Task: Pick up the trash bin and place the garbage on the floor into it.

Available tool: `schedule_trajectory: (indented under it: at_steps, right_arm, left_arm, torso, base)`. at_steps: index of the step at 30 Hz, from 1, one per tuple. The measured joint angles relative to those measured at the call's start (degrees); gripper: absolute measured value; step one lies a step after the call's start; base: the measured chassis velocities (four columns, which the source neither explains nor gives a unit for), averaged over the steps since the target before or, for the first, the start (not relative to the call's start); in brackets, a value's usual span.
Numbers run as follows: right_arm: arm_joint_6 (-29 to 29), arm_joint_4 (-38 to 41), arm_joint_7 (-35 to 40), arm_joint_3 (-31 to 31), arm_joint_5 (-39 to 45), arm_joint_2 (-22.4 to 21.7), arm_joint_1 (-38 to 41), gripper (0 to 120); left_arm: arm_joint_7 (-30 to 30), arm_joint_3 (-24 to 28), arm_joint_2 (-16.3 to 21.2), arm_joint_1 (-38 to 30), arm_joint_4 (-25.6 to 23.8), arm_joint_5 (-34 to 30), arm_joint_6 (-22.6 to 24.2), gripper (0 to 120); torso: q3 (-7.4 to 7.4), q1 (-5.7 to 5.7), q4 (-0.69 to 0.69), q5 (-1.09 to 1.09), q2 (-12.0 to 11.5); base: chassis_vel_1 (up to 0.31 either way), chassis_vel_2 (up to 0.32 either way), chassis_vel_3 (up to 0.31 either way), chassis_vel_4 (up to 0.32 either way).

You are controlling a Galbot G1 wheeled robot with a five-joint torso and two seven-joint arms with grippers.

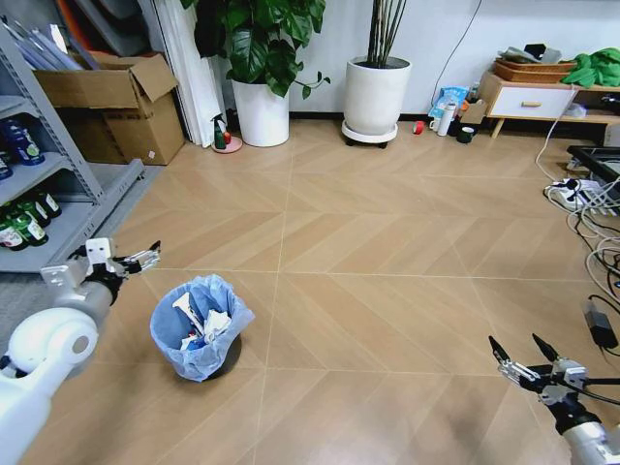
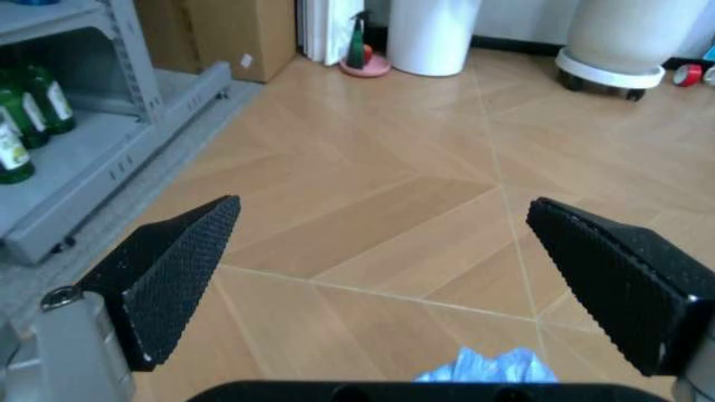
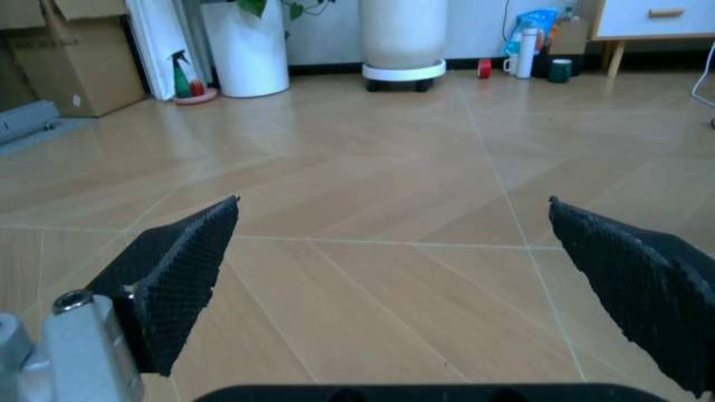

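The trash bin (image 1: 201, 334) stands upright on the floor (image 1: 387, 252) at the lower left, its crinkled light-blue bag hanging over the rim. Garbage (image 1: 201, 320) lies inside it: white crumpled scraps and a white stick wrapper. My left gripper (image 1: 150, 255) hovers open just left of and above the bin, holding nothing. In the left wrist view the gripper (image 2: 383, 209) is spread wide over bare flooring, with a bit of the blue bag (image 2: 491, 368) at the picture's edge. My right gripper (image 1: 513, 341) hangs open at the lower right, far from the bin. In the right wrist view the right gripper (image 3: 391, 205) is empty.
A grey metal shelf (image 1: 58, 208) with green bottles stands at the left, with cardboard boxes (image 1: 116, 107) behind it. Two white plant pots (image 1: 376, 95) and a green spray bottle (image 1: 221, 134) line the back wall. Cables and a power strip (image 1: 581, 199) lie at the right.
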Motion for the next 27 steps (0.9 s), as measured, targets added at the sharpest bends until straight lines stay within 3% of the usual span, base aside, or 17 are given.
schedule_trajectory:
  at_steps: [8,18,27]
  right_arm:
    - [0.0,0.0,0.0,0.0,0.0,0.0,0.0,100]
    - [0.0,0.0,0.0,0.0,0.0,0.0,0.0,100]
    - [0.0,0.0,0.0,0.0,0.0,0.0,0.0,100]
  left_arm:
    - [0.7,-3.7,-1.0,6.1,-2.6,1.9,-0.6,100]
    - [1.1,-5.4,-1.1,8.9,-4.0,2.7,-0.8,100]
    - [1.6,-6.6,-3.5,11.7,-5.0,4.8,-1.1,100]
  torso:
    - [0.0,0.0,0.01,0.01,0.0]
    - [0.0,0.0,0.0,0.02,0.0]
    - [0.0,0.0,0.0,0.01,0.0]
  base:
    - [0.0,0.0,0.0,0.0]
    - [0.0,0.0,0.0,0.0]
    - [0.0,0.0,0.0,0.0]
